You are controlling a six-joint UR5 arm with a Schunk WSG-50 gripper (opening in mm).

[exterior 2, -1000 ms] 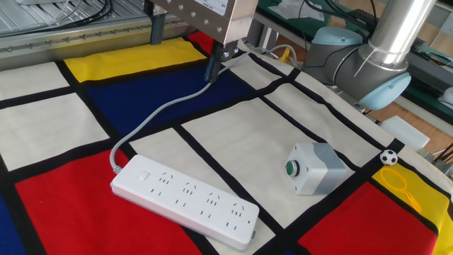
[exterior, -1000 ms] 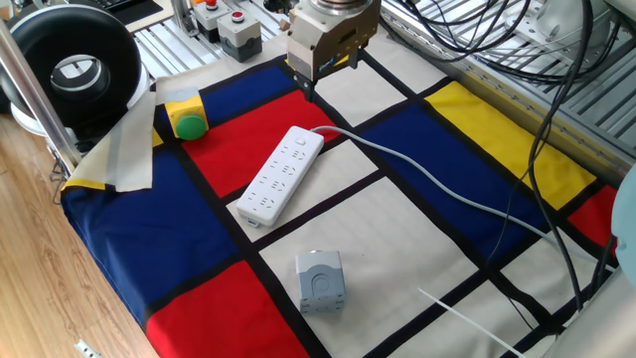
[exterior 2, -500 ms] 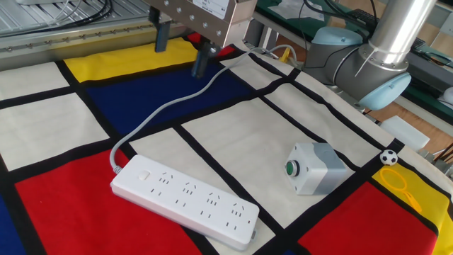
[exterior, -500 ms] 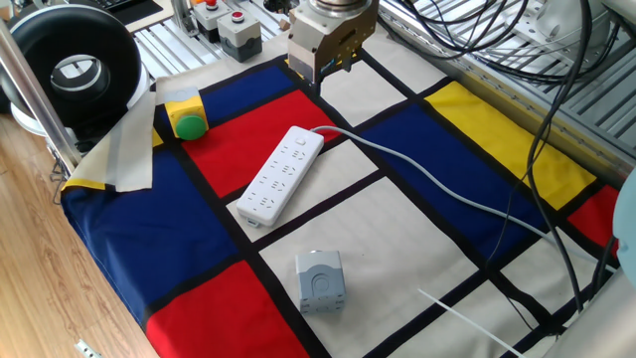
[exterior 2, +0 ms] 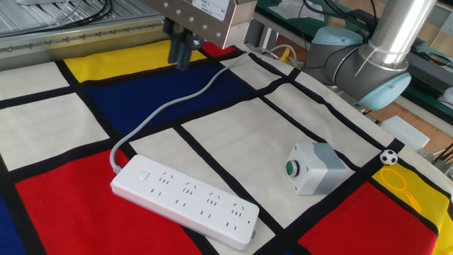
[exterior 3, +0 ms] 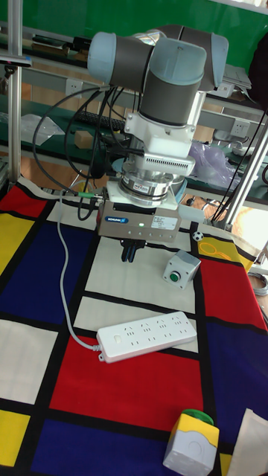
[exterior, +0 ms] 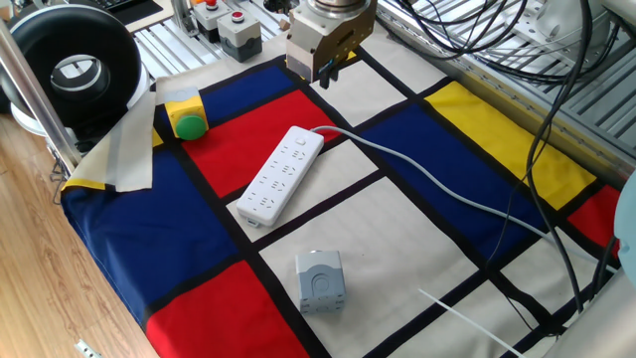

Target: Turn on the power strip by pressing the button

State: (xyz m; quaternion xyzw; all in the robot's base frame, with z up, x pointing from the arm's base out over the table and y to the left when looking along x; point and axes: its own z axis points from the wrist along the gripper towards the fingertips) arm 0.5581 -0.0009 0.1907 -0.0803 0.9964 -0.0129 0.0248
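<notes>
The white power strip (exterior: 279,176) (exterior 2: 187,200) (exterior 3: 146,336) lies flat on the checked cloth, and its pale grey cord (exterior: 427,179) (exterior 2: 152,113) runs off its far end. The button (exterior 2: 144,175) (exterior: 299,147) is a tiny white switch at that corded end. My gripper (exterior: 323,72) (exterior 2: 179,53) (exterior 3: 134,254) hangs above the cloth beyond the corded end, well clear of the strip. Its two dark fingers stand together with nothing between them, so it is closed.
A small grey box with a green button (exterior 2: 315,168) (exterior: 320,280) (exterior 3: 181,269) stands near the strip. A green dome button in yellow housing (exterior: 187,117) (exterior 3: 190,439) and red buttons in grey housings (exterior: 238,30) sit by the cloth's edges. Black cables (exterior: 537,60) hang at the right.
The gripper has closed, so its fingers are now together in the other fixed view. It has also drifted slightly away from the strip. The strip has not moved.
</notes>
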